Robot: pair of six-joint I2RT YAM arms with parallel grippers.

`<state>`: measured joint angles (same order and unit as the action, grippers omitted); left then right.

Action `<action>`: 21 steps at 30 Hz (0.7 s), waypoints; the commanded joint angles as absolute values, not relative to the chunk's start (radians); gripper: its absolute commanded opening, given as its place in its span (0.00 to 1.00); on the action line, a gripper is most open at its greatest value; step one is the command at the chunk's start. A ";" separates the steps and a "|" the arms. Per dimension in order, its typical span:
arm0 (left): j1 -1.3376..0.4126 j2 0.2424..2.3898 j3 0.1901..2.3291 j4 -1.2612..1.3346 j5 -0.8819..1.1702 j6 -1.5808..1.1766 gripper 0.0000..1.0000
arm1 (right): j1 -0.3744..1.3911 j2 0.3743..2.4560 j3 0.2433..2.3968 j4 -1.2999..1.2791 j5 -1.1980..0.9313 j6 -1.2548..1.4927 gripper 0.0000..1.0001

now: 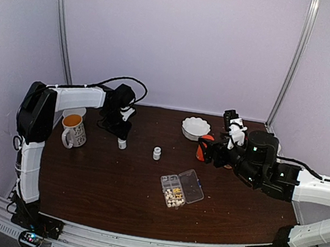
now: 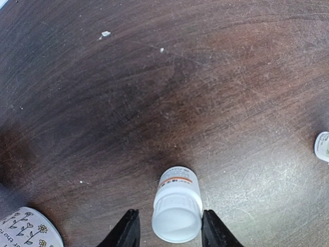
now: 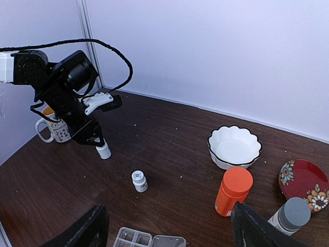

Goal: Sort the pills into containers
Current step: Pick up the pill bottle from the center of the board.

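The organizer box (image 1: 181, 190) lies flat on the desk (image 1: 112, 196) at about 5 o'clock from the desk's middle, its clear lid (image 1: 192, 185) swung open toward 2 o'clock. The pills (image 1: 174, 195) sit in the cells at the box's near end; how they are divided among the cells is too small to tell. The left fingers (image 2: 128, 229) are over at 10 o'clock, held apart on either side of a small white bottle (image 2: 177, 198) that stands upright between them. One finger is just at the bottle's side and the other a little off it. A patterned mug (image 1: 73, 130) stands at 9 o'clock from that bottle, and a second small white bottle (image 1: 157, 153) stands at 3 o'clock from it, well apart. The right fingers (image 3: 90, 229) hang spread wide above the desk at its 3 o'clock side, gripping nothing. In the right wrist view an orange-capped bottle (image 3: 234, 191) and a grey-capped bottle (image 3: 293, 215) stand near each other ahead of them. A white scalloped bowl (image 3: 234, 146) and a red flowered plate (image 3: 303, 179) lie beyond, toward the back wall.
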<state>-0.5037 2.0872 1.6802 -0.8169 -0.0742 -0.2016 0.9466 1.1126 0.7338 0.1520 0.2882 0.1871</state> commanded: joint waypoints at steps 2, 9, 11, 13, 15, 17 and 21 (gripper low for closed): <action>-0.494 2.103 1.705 -0.821 -0.066 -0.191 0.46 | 0.942 1.117 0.743 0.156 0.301 0.183 0.85; -0.494 2.124 1.724 -0.842 -0.052 -0.188 0.39 | 0.942 1.099 0.736 0.152 0.303 0.178 0.85; -0.494 2.125 1.725 -0.842 -0.050 -0.189 0.34 | 0.942 1.092 0.737 0.150 0.310 0.173 0.85; -0.494 2.126 1.728 -0.848 -0.049 -0.188 0.27 | 0.942 1.088 0.738 0.149 0.314 0.170 0.85; -0.494 2.123 1.737 -0.863 -0.049 -0.188 0.23 | 0.942 1.087 0.738 0.149 0.314 0.168 0.85; -0.494 2.111 1.745 -0.879 -0.049 -0.188 0.22 | 0.942 1.088 0.739 0.147 0.314 0.169 0.85; -0.494 2.045 1.746 -0.901 0.019 -0.190 0.19 | 0.942 1.098 0.743 0.148 0.298 0.174 0.85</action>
